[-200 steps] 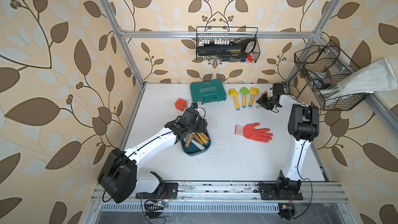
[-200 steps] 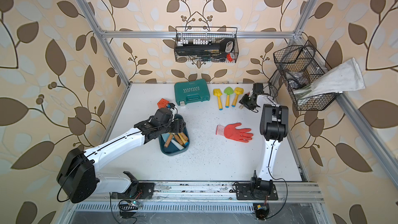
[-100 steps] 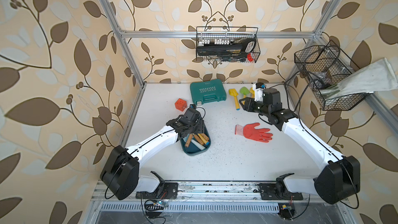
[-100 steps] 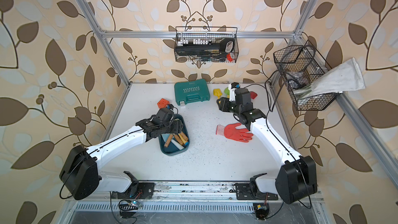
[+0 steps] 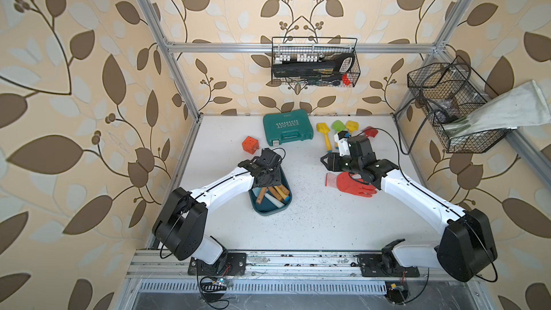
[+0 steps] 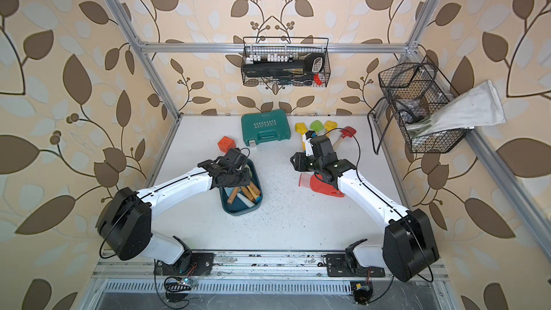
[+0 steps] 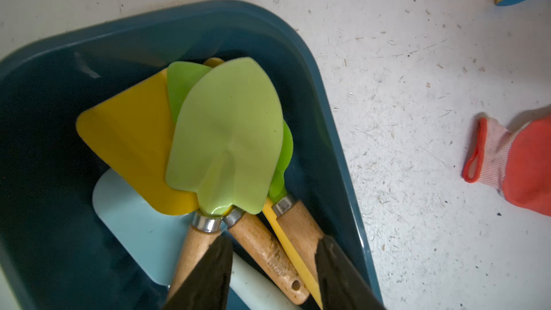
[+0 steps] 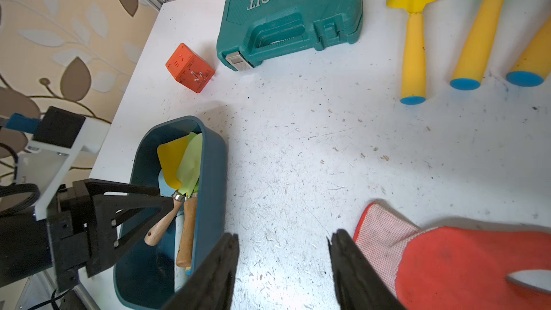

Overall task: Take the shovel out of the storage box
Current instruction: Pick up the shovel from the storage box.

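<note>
The storage box (image 5: 269, 212) is found left of centre on the table (image 5: 313, 228), with several shovels stacked inside it. Their blades are turned to the box's far end, and their wooden handles (image 7: 265, 251) are laid along its length toward the near end. The pale green shovel (image 7: 226, 138) is seen on top. The left gripper (image 7: 272, 243) is held directly over those handles, with its jaws set partway apart across them so that the handles are bracketed. No handle is pinched yet. The right gripper (image 8: 284, 235) is kept well apart from the box, open and empty, over bare table beside the red glove (image 8: 447, 263). The left arm is judged much the nearer. "EXPLOIT" is read on the green case (image 8: 289, 10); no other writing can be made out
</note>
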